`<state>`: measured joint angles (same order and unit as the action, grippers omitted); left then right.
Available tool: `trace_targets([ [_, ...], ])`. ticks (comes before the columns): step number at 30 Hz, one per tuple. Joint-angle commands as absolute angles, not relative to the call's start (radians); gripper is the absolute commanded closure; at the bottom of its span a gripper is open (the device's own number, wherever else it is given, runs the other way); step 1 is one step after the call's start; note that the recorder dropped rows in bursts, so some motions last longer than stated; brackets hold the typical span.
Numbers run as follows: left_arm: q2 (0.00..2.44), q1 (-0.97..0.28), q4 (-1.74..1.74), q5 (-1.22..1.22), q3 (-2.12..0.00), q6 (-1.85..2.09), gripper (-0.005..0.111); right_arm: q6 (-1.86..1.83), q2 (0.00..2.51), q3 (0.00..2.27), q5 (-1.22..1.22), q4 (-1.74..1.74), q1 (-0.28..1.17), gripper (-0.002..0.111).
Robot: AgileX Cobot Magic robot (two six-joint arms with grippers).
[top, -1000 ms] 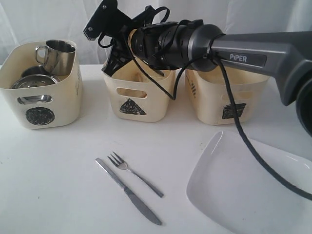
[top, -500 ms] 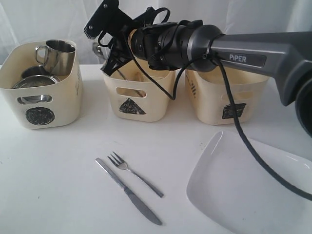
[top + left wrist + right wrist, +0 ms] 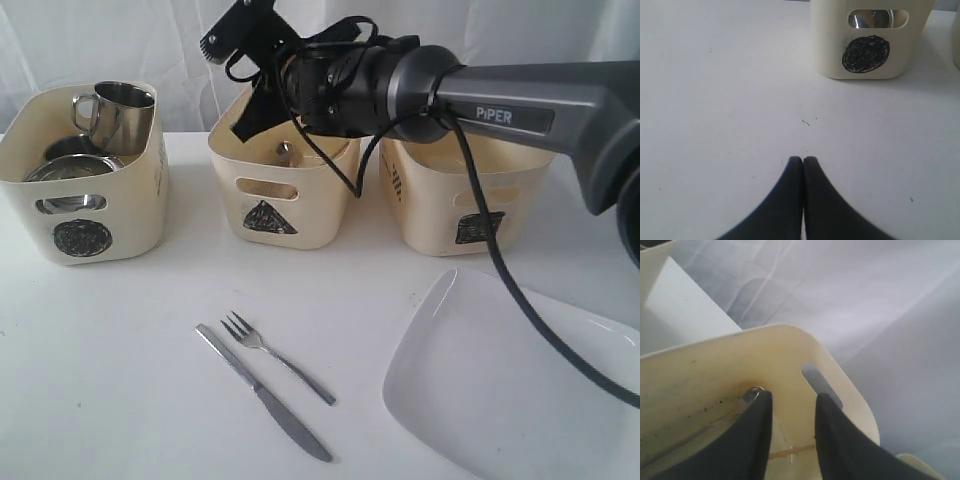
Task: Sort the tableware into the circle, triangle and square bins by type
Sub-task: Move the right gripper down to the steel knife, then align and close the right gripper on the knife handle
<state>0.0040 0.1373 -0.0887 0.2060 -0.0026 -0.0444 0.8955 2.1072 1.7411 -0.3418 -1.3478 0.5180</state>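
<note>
Triangle bin hides the spoon (only a tip shows) under the parted, empty right pincer.

I'm reading "PiPER" in white on the right arm. I'm seeing black scribbled signs: a circle on the left tub, a triangle on the middle tub, and a square on the right tub.

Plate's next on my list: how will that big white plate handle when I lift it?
The plate looks glossy, so probably slippery. It lies flat on the table with a low rim, likely hard to get under. Broad and seemingly ceramic, it may be heavy and chip if dropped.
</note>
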Motion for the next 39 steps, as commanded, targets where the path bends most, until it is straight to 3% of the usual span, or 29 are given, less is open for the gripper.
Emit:
trace_targets([
  [1,0.0,0.137,-0.095,0.201,0.0,-0.047,0.107,0.902,2.028,1.743,-0.438,-1.178,0.509,0.079],
  [6,0.0,0.137,-0.095,0.201,0.0,-0.047,0.107,0.778,1.944,1.743,-0.495,-0.895,0.511,0.086],
  [10,0.0,0.137,-0.095,0.201,0.0,-0.047,0.107,0.252,1.886,1.743,-0.815,-0.344,0.528,0.107],
  [14,0.0,0.137,-0.095,0.201,0.0,-0.047,0.107,-0.102,1.923,1.736,-1.136,0.179,0.532,0.108],
  [16,0.0,0.137,-0.095,0.201,0.0,-0.047,0.107,-0.191,1.949,1.713,-1.151,0.345,0.546,0.108],
  [28,0.0,0.137,-0.095,0.201,0.0,-0.047,0.107,-0.284,2.103,1.696,-1.146,0.304,0.646,0.108],
  [31,0.0,0.137,-0.095,0.201,0.0,-0.047,0.107,-0.29,2.137,1.696,-1.153,0.329,0.662,0.095],
  [34,0.0,0.137,-0.095,0.201,0.0,-0.047,0.107,-0.285,2.168,1.696,-1.164,0.334,0.667,0.073],
  [36,0.0,0.137,-0.095,0.201,0.0,-0.047,0.107,-0.274,2.175,1.696,-1.151,0.328,0.667,0.064],
  [39,0.0,0.137,-0.095,0.201,0.0,-0.047,0.107,-0.173,2.175,1.696,-1.04,0.31,0.667,0.063],
])
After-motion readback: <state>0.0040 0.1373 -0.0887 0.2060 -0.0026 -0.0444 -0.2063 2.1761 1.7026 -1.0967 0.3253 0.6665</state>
